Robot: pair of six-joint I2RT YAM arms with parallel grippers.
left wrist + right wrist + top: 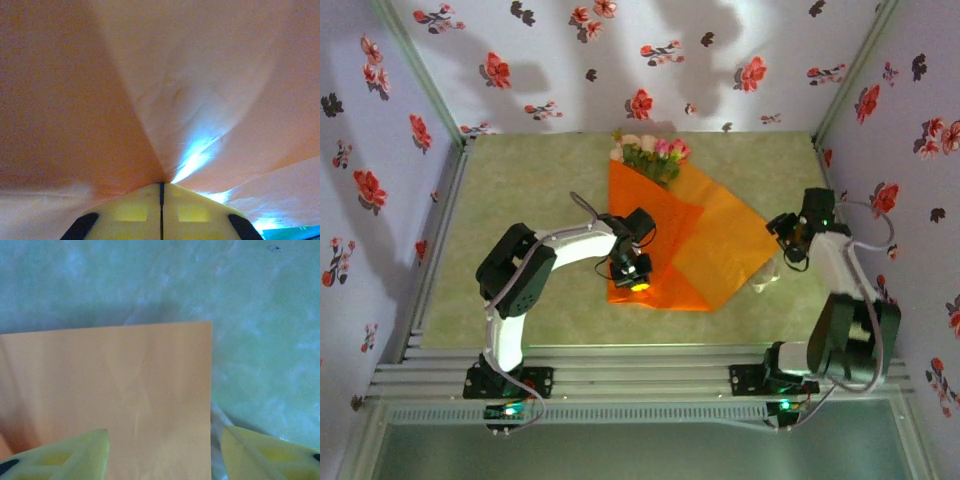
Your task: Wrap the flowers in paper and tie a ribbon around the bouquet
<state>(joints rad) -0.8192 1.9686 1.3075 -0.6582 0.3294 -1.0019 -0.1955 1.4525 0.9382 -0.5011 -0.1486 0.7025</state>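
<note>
Tightly, left gripper pinches paper; right gripper gapes.

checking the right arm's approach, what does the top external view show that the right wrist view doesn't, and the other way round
Top external: the flowers at the far end of the paper, the left arm reaching onto its near left part, the right arm at its right corner, and the flower-print walls.
Right wrist: close up, the right jaws standing wide apart, one over the paper's straight-edged corner, the other over bare table.
Both: the orange paper and the green table.
</note>
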